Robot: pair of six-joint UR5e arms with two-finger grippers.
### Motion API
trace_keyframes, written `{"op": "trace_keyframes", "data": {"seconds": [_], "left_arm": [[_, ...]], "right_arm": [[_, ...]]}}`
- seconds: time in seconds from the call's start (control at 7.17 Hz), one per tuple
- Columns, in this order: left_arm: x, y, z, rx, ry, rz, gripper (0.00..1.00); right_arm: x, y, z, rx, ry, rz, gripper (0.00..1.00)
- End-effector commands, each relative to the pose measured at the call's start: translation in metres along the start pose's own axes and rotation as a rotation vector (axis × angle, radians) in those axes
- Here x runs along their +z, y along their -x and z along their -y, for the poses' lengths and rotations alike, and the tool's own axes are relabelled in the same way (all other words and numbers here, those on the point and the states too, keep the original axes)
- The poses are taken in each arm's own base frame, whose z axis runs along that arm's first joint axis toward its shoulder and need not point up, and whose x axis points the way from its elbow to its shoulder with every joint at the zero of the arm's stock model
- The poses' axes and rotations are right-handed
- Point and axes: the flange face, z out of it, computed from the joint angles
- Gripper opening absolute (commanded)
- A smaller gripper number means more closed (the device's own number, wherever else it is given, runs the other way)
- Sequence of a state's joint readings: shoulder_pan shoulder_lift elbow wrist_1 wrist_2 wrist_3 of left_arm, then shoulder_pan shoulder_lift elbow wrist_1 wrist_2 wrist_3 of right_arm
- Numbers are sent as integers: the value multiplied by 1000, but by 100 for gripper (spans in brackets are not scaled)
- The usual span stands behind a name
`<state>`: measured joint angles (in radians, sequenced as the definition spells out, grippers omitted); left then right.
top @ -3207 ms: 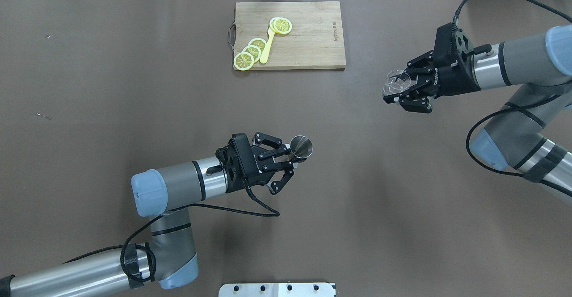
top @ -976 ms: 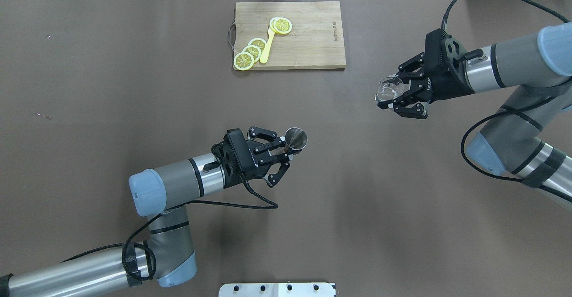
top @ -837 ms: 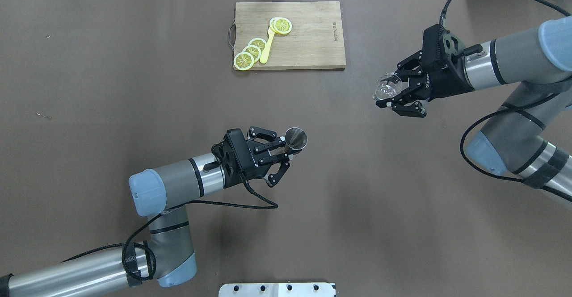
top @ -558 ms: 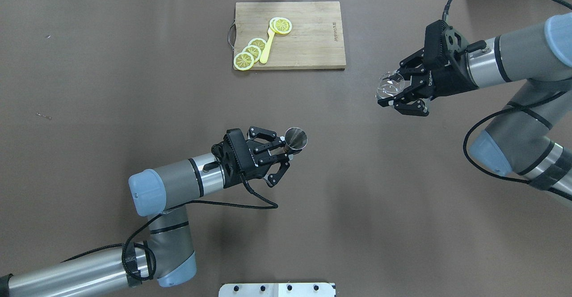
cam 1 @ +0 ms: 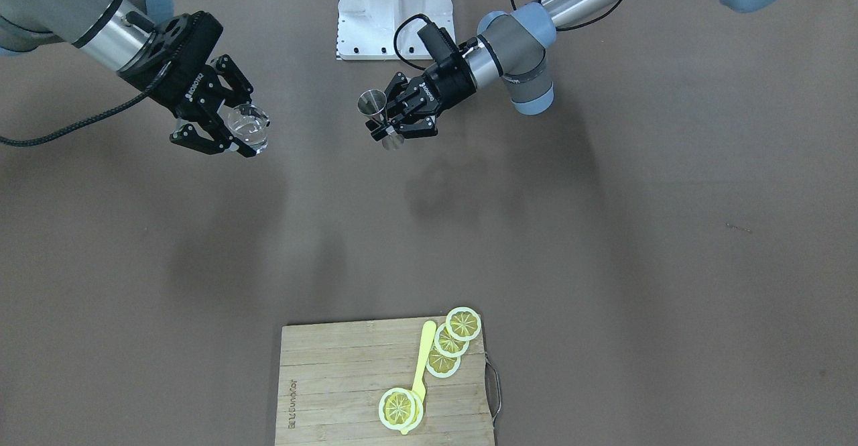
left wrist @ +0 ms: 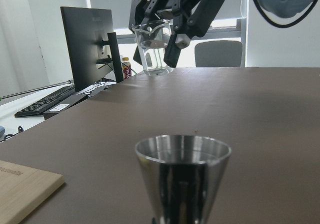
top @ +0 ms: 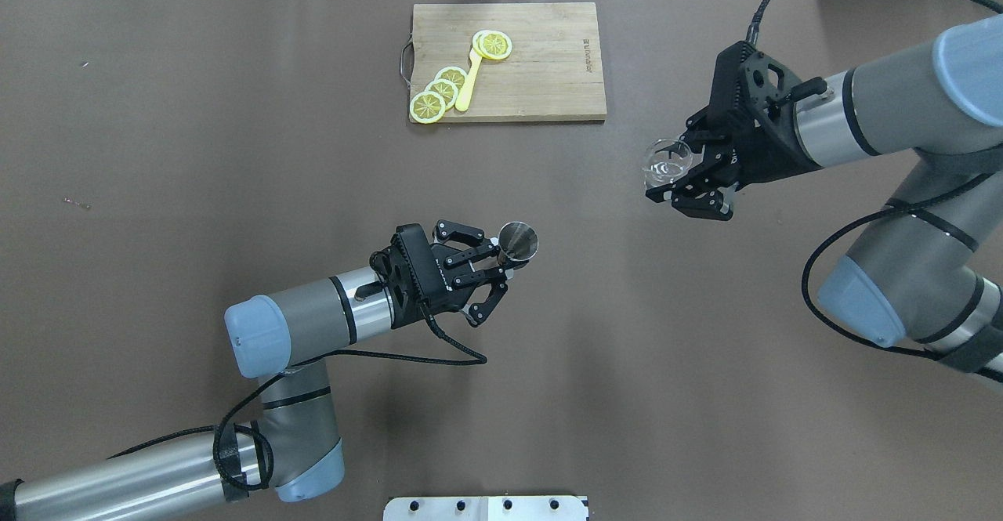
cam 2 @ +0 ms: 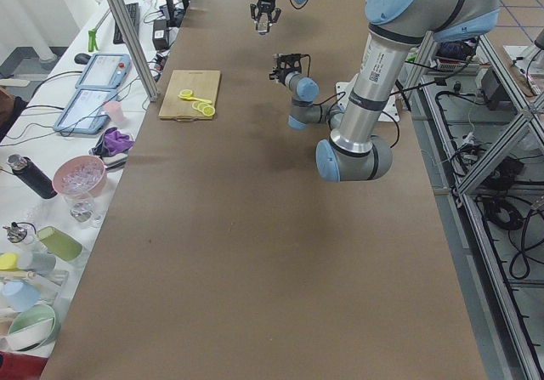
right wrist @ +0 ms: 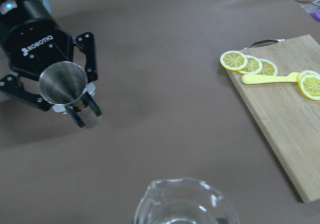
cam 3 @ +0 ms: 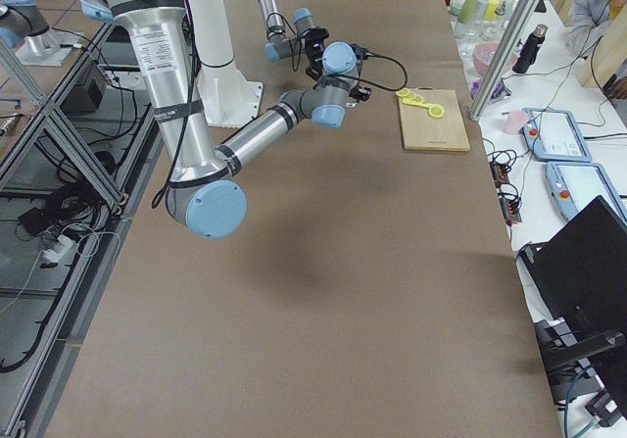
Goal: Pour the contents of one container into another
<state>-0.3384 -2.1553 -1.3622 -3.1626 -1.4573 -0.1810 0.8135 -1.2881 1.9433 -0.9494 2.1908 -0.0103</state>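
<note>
Overhead exterior showed left gripper clamping an upright jigger, mouth up, well apart across the table from right gripper clamping an upright beaker.

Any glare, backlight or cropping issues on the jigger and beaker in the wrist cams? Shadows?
Left wrist view: the jigger shows streaky reflections, and the glass beaker is backlit. Right wrist view: the beaker is cut off by the bottom edge, the jigger is clear. Front-facing view: soft, diffuse arm shadows on the table.
</note>
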Motion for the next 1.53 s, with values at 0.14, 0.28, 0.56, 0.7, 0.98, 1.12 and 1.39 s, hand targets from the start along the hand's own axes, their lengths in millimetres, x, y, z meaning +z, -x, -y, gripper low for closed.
{"op": "trace_keyframes", "data": {"seconds": [0.14,0.28,0.56,0.7,0.98,1.12,1.39], "left_arm": [[0,1,-1,0,1,19,0],[0,1,-1,0,-1,19,0],[0,2,0,1,-1,21,0],[0,3,0,1,-1,22,0],[0,3,-1,1,0,21,0],[0,3,-1,1,0,21,0],[0,4,-1,1,0,22,0]], "right_arm": [[17,27,39,-182,80,40,0],[22,31,51,-209,100,56,0],[23,37,69,-231,130,74,0],[22,37,78,-250,159,80,0],[23,41,94,-246,187,88,0],[24,42,97,-250,200,93,0],[24,44,108,-236,229,100,0]]}}
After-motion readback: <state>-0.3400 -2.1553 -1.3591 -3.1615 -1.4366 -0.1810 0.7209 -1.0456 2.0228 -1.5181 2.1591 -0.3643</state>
